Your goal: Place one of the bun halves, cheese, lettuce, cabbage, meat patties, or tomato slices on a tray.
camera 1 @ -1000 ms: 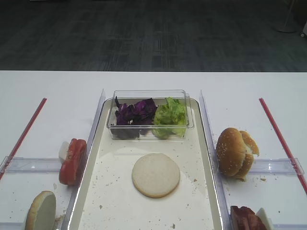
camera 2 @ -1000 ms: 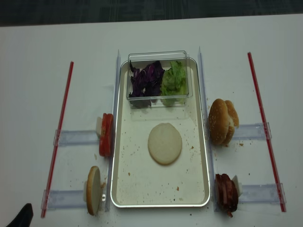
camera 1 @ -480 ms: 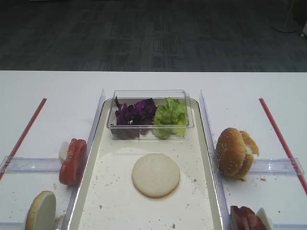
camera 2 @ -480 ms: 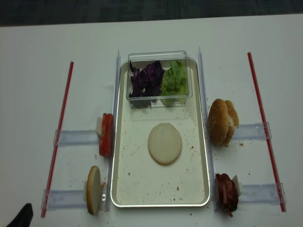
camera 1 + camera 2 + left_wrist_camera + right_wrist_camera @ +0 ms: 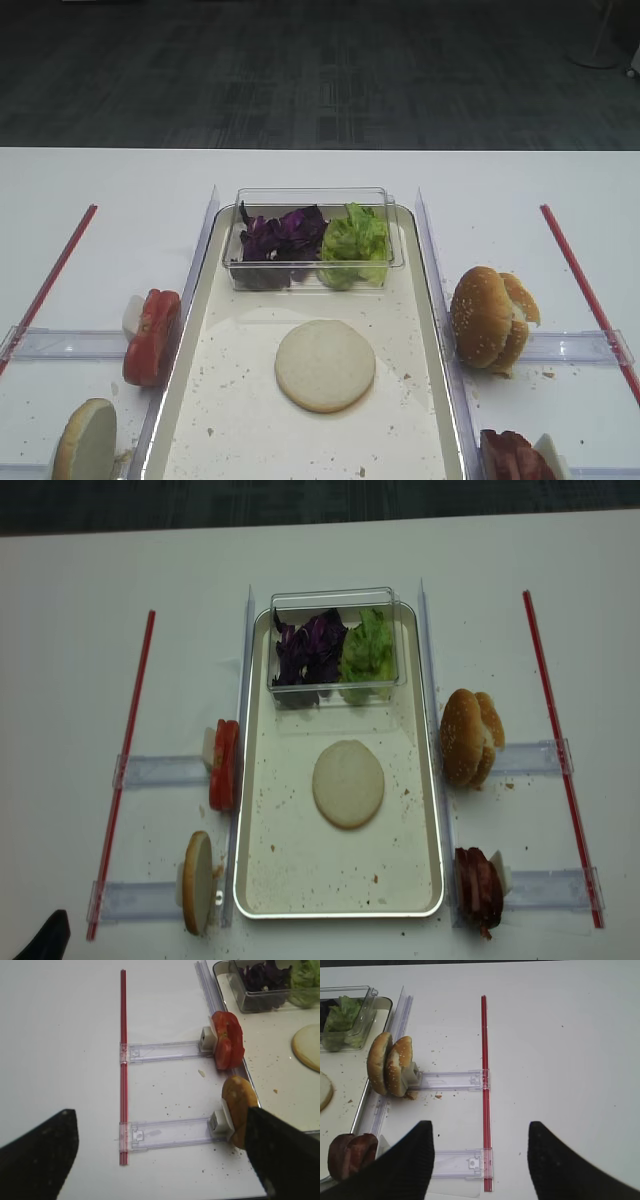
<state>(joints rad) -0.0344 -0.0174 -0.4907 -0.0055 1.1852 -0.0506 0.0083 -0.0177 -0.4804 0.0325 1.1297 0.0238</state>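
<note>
Lying flat mid-tray [image 5: 430, 810], bun half [image 5: 348, 783], both grippers clear

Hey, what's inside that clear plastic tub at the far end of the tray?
The clear tub holds purple cabbage on the left and green lettuce on the right. Anything beneath those leaves is covered. The tub itself sits on the tray.

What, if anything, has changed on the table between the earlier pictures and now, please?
Nothing has visibly changed. The bun half lies flat in the middle of the tray, the tub with cabbage and lettuce sits at the tray's far end, and the tomato slices and meat patties stand outside the tray as before. Both grippers stay open and empty.
</note>
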